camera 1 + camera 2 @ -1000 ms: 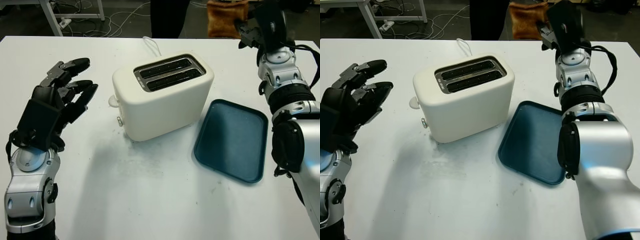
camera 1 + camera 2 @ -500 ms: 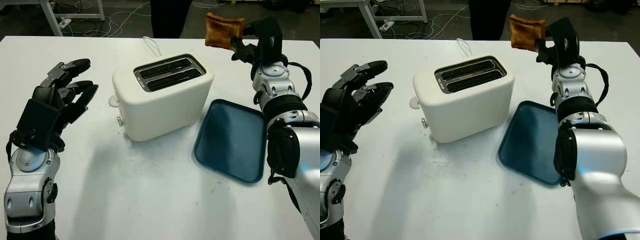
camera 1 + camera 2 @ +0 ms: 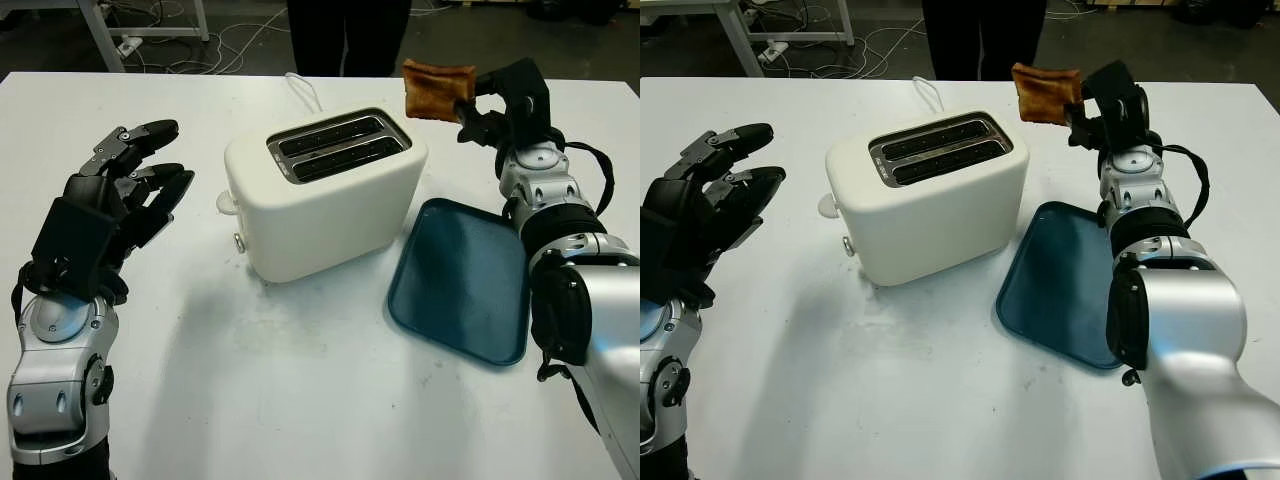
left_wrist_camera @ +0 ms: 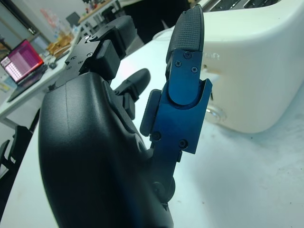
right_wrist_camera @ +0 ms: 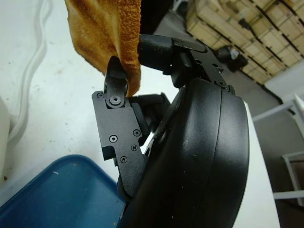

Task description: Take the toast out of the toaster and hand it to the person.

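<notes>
White table (image 3: 300, 400), dark floor (image 3: 240, 30), cables (image 3: 245, 40), stacked crates (image 5: 237, 33)

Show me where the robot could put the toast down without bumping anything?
The blue tray, right of the toaster, lies bare under the right hand holding the toast. The table in front of toaster and tray is bare too. Between toaster and open left hand it is tighter.

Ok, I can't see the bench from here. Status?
Right hand shut on toast, held up beyond the blue tray. Left hand open, beside the toaster. Person at the table's far edge; nothing between.
</notes>
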`<state>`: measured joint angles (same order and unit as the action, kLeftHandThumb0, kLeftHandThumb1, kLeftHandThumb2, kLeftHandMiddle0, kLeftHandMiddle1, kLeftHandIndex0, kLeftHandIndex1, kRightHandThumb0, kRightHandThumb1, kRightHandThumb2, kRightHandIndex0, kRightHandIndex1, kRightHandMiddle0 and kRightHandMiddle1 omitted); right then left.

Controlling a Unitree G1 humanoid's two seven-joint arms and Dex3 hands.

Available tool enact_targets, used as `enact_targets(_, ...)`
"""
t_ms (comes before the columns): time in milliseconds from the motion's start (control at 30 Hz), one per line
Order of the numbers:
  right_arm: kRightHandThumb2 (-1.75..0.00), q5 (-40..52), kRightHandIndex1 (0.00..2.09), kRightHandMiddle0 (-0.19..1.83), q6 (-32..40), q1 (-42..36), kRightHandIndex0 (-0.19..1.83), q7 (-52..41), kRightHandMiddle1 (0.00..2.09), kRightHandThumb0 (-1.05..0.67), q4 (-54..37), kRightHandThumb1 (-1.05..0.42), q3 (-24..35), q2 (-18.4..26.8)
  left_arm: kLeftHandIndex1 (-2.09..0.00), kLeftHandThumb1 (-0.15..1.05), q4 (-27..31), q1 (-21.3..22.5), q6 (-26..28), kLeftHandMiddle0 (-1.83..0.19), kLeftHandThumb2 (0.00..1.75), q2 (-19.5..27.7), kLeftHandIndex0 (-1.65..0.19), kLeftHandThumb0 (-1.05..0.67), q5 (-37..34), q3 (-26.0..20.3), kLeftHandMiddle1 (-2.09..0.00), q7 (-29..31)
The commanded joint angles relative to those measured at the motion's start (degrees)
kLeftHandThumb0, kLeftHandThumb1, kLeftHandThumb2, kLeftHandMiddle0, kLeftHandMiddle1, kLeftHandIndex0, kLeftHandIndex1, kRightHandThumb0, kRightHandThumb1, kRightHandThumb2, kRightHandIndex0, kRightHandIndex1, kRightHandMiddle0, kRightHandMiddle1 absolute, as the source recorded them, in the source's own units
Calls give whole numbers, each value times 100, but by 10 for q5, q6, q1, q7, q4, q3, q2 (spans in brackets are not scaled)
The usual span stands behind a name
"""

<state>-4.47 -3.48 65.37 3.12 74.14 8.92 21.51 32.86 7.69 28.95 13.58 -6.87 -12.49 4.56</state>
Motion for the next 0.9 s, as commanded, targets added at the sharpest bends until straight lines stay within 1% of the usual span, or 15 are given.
enact_targets(0,-39,3,175,39,-8,-6,69,-1,175,-15,-1,-92,0,-3,-51,92,1,-1,-9,-19,11,4,-34,-67,1,-2,-92,0)
enact_targets(33,-39,3,175,40,-7,-6,69,0,175,-15,-1,-92,1,-3,-51,92,2,-1,-7,-19,11,3,-34,-67,0,-3,-92,0)
enact_targets(100,-40,6,175,33,-8,-6,62,-3,175,-13,1,-92,4,-2,-51,92,1,-2,-8,-18,11,3,-34,-67,-1,-4,-92,1)
enact_targets(167,-40,8,175,31,-7,-6,61,-4,175,-14,1,-92,7,-2,-52,92,5,-2,-2,-18,12,3,-34,-67,2,-2,-92,-3)
enact_targets(367,-39,11,175,33,-8,-3,62,-5,175,-14,1,-92,10,-2,-51,92,6,-2,0,-20,12,3,-35,-67,5,0,-91,-5)
enact_targets(500,-39,11,175,34,0,1,63,0,175,-16,0,-92,10,-4,-51,92,0,-2,-11,-20,11,1,-35,-67,1,-2,-91,-2)
enact_targets(600,-40,14,175,31,-7,-1,61,-8,175,-13,0,-92,13,-3,-51,92,-3,-3,-16,-19,11,3,-35,-67,2,-2,-91,0)
enact_targets(700,-39,13,175,31,-8,-2,60,-9,175,-13,0,-92,14,-3,-52,92,3,-2,-4,-19,11,1,-35,-66,0,-2,-91,-3)
enact_targets(867,-39,10,175,30,-7,-2,60,-8,175,-13,1,-92,13,-3,-53,92,2,-2,-4,-19,10,1,-35,-67,-1,-2,-93,-4)
